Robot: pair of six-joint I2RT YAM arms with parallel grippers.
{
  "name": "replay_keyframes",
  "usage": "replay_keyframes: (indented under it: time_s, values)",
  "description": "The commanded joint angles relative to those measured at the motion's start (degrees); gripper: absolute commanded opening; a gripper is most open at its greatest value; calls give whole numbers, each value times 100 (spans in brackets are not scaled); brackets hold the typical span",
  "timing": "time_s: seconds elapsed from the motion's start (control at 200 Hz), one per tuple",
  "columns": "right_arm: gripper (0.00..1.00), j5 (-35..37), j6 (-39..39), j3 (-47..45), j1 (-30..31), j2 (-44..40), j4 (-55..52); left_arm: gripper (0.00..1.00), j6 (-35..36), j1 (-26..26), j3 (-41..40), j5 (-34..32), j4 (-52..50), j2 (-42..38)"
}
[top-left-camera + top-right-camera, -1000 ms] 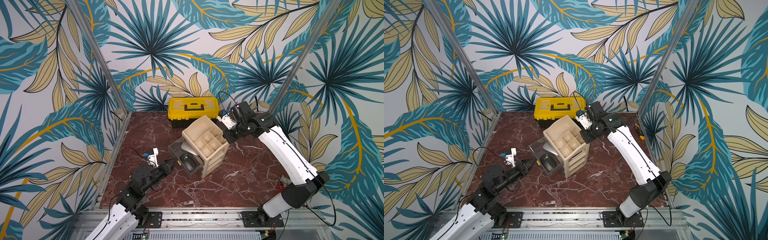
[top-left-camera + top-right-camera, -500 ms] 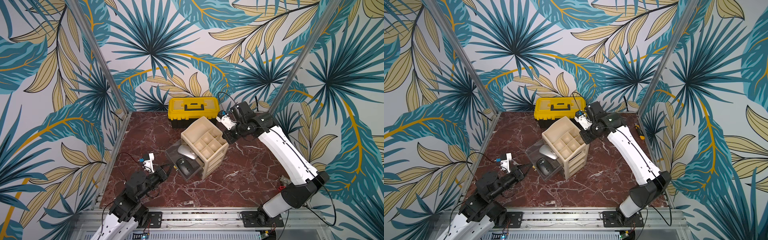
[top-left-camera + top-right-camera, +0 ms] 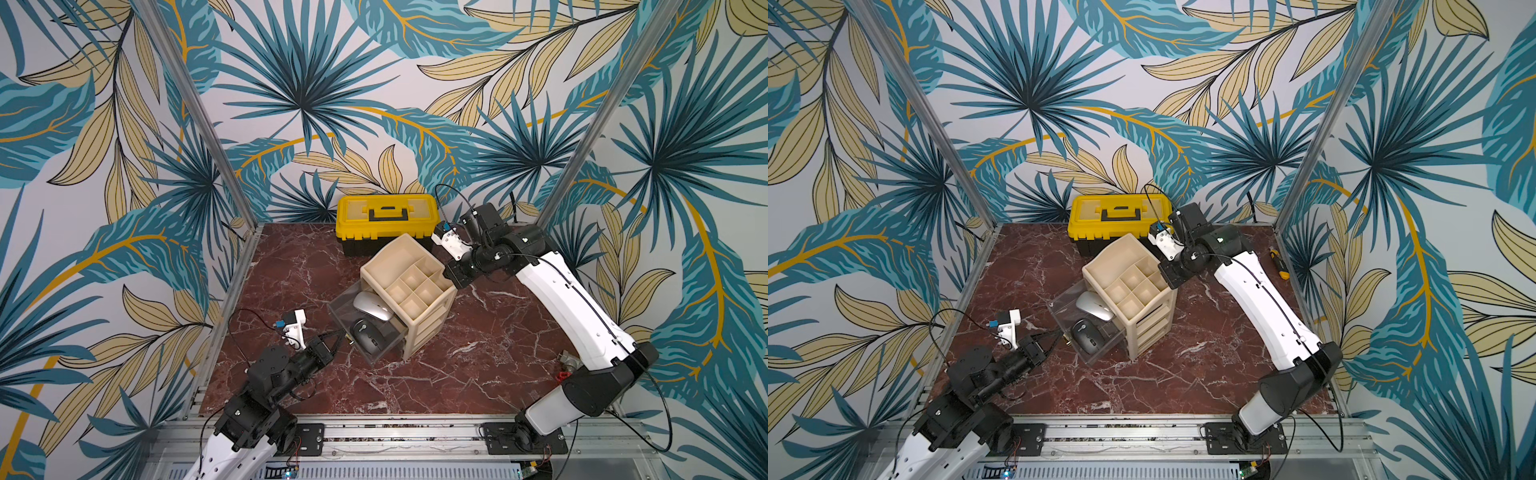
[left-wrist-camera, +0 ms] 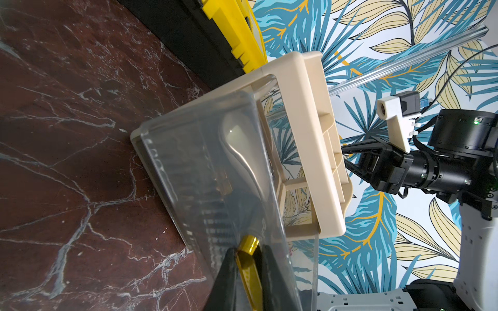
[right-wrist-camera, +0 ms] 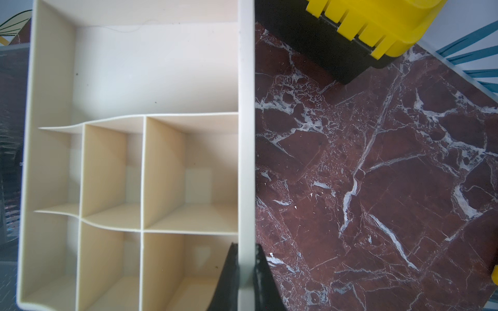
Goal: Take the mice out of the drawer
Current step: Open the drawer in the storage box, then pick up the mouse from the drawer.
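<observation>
Compared with a second ago, the clear drawer [image 3: 388,351] is standing further out of the beige organiser [image 3: 430,328], and the left arm is sitting drawn back toward its base. Both mice are lying inside the drawer. The silver-grey mouse [image 3: 372,305] is resting at the back, close under the organiser's top edge, and the black mouse [image 3: 368,332] is lying just beside it, nearer the drawer's front. The left pincer [image 3: 341,333] is reaching to the drawer's front. In the left wrist view its fingers [image 4: 229,269] are straddling the small gold handle [image 4: 246,258], one of them touching it, but I cannot tell whether it is clenching the handle or letting go. The right pincer [image 5: 246,246] is grasping the organiser's rim [image 5: 246,134] on the far side from the drawer, with one finger pressing inside a compartment and the other outside the wall. A yellow toolbox [image 3: 386,216] is sitting behind the organiser at the back of the red marble surface [image 3: 478,365]. In a top view, a yellow-and-black utility knife [image 3: 1278,264] is lying near the right wall, well apart from the drawer
</observation>
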Motion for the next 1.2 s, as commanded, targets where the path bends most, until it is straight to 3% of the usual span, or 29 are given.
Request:
replay_keyframes:
  time_s: [0.0,0.045,0.501,0.691,0.816,0.976,1.067,1.192]
  values:
    - [0,729,304,-5,-178,56,119,40,300,25,-141,-103,84,-124]
    - [0,717,312,-14,-172,55,112,49,321,25,-92,-110,49,-124]
    - [0,647,328,-11,-175,57,138,64,716,18,507,-451,-373,-54]
    - [0,603,330,-92,-174,-13,181,72,1718,29,1829,-180,-651,1224]
    - [14,568,346,-110,-169,-16,186,76,2634,25,3038,155,-1323,2389]
    - [61,612,400,-171,-171,-100,252,88,3608,25,4119,346,-1806,3350]
    - [81,576,413,-159,-175,-138,298,90,3904,25,4538,394,-1987,3762]
    - [96,617,460,-54,-170,-206,380,95,4134,32,4890,40,-2266,4086]
